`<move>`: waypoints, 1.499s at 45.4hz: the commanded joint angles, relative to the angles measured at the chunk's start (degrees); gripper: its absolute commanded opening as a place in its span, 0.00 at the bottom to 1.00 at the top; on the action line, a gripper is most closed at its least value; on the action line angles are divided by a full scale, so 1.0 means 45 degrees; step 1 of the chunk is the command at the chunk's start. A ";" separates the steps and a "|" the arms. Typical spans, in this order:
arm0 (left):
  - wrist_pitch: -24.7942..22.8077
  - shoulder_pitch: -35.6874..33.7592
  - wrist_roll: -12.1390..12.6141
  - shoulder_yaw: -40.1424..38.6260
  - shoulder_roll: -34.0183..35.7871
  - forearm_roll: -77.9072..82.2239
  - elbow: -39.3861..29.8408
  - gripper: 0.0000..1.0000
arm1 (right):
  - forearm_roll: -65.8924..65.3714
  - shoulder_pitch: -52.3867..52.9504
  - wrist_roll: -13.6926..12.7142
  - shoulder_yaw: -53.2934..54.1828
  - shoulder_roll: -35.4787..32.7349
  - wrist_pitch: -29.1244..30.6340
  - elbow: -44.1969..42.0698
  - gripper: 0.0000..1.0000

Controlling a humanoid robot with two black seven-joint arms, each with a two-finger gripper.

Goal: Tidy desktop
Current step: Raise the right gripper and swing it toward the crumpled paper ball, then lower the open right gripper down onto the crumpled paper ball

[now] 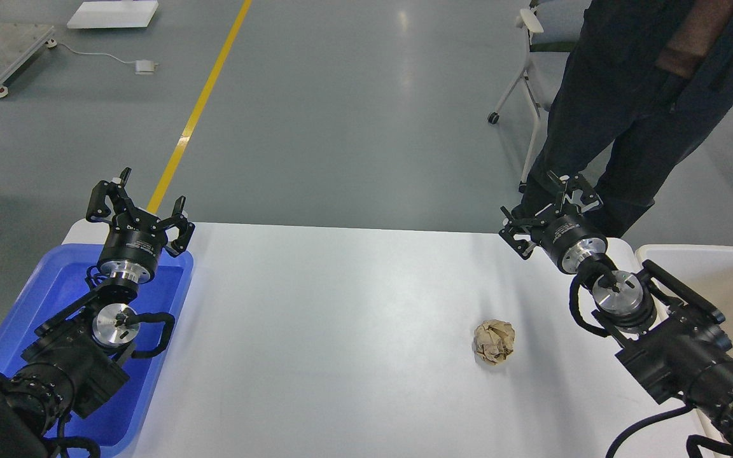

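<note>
The white desktop [341,331] fills the middle of the head view. A crumpled ball of brown paper [494,341] lies on it, right of centre. My left gripper [137,200] hangs open above the far end of the blue tray [35,299], holding nothing. My right gripper [548,207] is open and empty over the desktop's far right corner, well beyond the paper ball.
A beige tub [723,280] stands off the desktop's right edge, partly behind my right arm. A person in dark clothes [627,114] stands just past the far right corner, beside a white chair [532,76]. A yellow floor line [201,102] runs beyond the desktop.
</note>
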 commanded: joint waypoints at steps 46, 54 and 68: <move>0.0000 0.0000 0.0000 0.0000 0.0000 -0.0019 0.0001 1.00 | -0.3575 0.1322 -0.0154 -0.0355 -0.0761 -0.0007 0.1649 1.00; 0.0000 0.0000 0.0000 0.0000 0.0000 0.0000 0.0001 1.00 | -0.3986 0.1497 -0.0114 -0.1760 -0.1971 0.0013 0.3152 1.00; 0.0000 0.0000 0.0000 0.0000 0.0000 0.0000 0.0001 1.00 | -0.5098 0.4932 0.0159 -0.9157 -0.3749 -0.0299 0.5223 1.00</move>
